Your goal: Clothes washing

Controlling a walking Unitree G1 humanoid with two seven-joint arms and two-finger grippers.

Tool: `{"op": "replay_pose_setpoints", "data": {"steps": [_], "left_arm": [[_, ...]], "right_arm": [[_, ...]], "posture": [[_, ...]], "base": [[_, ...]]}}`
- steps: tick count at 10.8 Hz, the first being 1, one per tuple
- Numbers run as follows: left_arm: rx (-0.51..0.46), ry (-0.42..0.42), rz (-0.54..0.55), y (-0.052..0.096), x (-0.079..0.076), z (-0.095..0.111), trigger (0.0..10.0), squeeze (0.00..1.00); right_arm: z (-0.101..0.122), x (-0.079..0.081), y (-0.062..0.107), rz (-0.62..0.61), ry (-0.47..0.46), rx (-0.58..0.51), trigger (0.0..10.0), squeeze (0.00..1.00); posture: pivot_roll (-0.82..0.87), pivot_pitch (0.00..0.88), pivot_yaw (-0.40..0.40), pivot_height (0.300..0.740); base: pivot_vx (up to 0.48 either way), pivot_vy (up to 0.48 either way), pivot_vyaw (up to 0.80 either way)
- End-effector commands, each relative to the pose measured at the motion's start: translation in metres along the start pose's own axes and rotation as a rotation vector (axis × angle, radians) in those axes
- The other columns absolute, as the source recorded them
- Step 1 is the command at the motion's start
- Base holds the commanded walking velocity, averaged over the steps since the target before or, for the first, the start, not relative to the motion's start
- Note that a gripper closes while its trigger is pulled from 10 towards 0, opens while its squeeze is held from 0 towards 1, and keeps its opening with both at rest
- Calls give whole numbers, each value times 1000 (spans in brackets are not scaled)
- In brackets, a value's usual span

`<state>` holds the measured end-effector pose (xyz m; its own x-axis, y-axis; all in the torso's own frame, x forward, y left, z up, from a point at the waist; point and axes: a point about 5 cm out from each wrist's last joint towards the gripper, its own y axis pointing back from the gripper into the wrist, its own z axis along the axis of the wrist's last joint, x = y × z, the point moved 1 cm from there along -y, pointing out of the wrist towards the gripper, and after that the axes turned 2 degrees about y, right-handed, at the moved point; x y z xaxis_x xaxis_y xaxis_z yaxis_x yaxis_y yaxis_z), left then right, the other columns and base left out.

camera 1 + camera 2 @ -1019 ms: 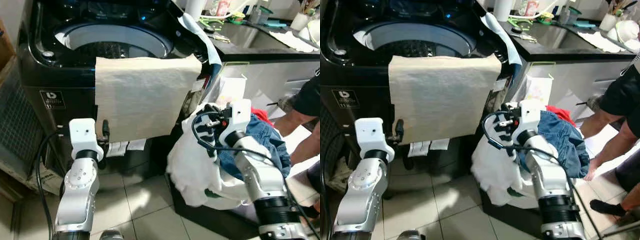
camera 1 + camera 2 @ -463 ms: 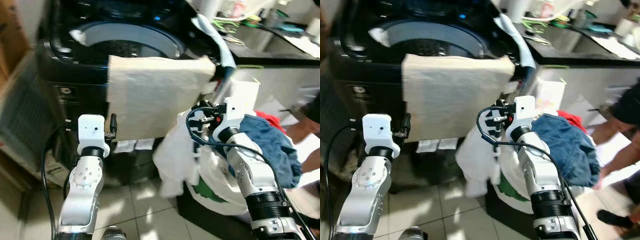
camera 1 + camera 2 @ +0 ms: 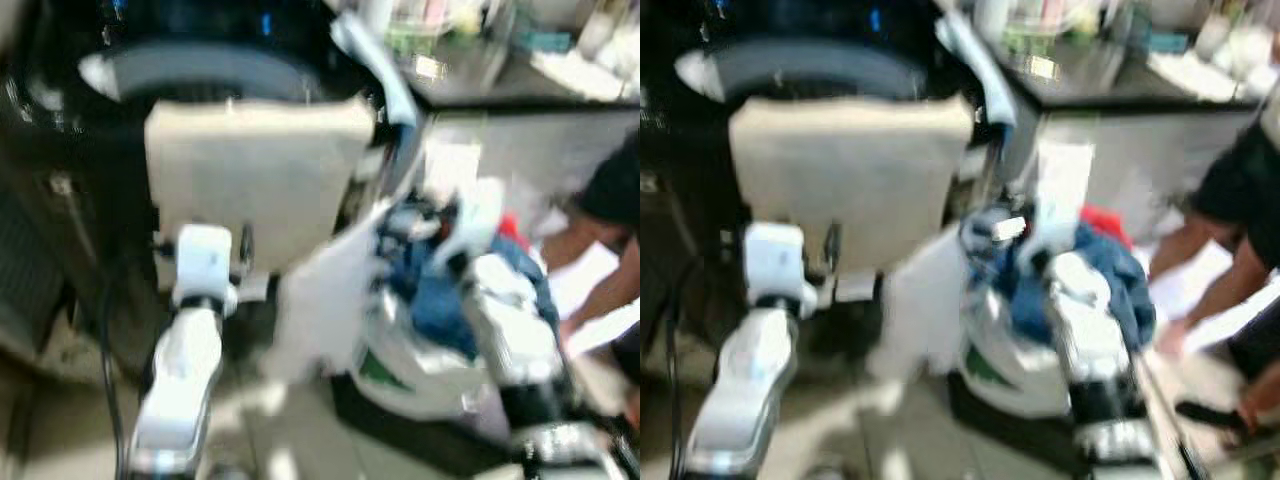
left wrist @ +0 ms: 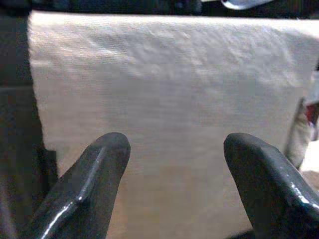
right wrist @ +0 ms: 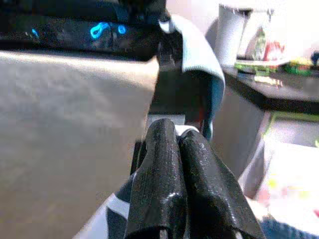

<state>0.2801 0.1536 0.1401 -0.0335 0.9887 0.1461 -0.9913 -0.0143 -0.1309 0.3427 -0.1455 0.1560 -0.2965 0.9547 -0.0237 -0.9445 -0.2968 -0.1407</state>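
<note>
Head views blurred, camera in motion. Right tool point(image 5: 178, 184): black fingers pressed together, pinched on a white garment point(image 3: 320, 300) that trails from the tool down toward the floor, in front of the washer. Judged: it's being lifted out of the basket to go into the drum, held by one edge so most of it hangs loose. White laundry basket point(image 3: 420, 375) sits on the floor just beside the washer, under the right arm, so the carry is short; a blue denim piece point(image 3: 445, 295) and something red point(image 3: 512, 228) lie in it.

Left tool point(image 4: 172, 164): fingers spread wide, nothing between them, pointed at the beige cloth sheet point(image 3: 255, 180) draped over the washer's front edge. Probably padding or cover for the rim; can't tell.

Black top-loading washing machine point(image 3: 60, 130) has its lid up, drum opening point(image 3: 205, 70) exposed, ready to load. Light blue cloth point(image 5: 202, 55) hangs off its far right corner.

Floor: pale tiles. Right of the washer a dark worktop point(image 3: 500, 85) with blurred clutter. A person point(image 3: 610, 200) bends in at the right edge.
</note>
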Motion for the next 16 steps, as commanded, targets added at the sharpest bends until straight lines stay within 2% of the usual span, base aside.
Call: {"op": "replay_pose_setpoints", "data": {"steps": [1,2,4,5,13,16], "left_arm": [[-9,-7,8,1,2,1,10000,0],[-7,20,9,-1,1,1,10000,0],[2,-17,-16,-1,-4,-1,10000,0],[-1,-10,-37,-1,-5,-1,10000,0],[-32,-21,-95,0,-12,5,10000,0],[-1,-28,-61,-3,-10,1,10000,0]], "right_arm": [[12,2,-4,19,28,-55,10000,0],[8,3,-4,20,25,-39,10000,0],[2,9,-2,38,20,-29,10000,0],[0,10,-2,41,17,-22,10000,0],[-13,15,1,58,1,14,10000,0],[-14,17,0,60,-8,15,10000,0]], "posture": [[196,0,-133,740],[195,0,-135,740],[194,0,-134,740],[194,0,-134,740],[198,0,-134,740],[196,0,-134,740]], "base": [[0,0,0],[0,0,0],[0,0,0],[0,0,0],[480,0,0],[0,0,0]]}}
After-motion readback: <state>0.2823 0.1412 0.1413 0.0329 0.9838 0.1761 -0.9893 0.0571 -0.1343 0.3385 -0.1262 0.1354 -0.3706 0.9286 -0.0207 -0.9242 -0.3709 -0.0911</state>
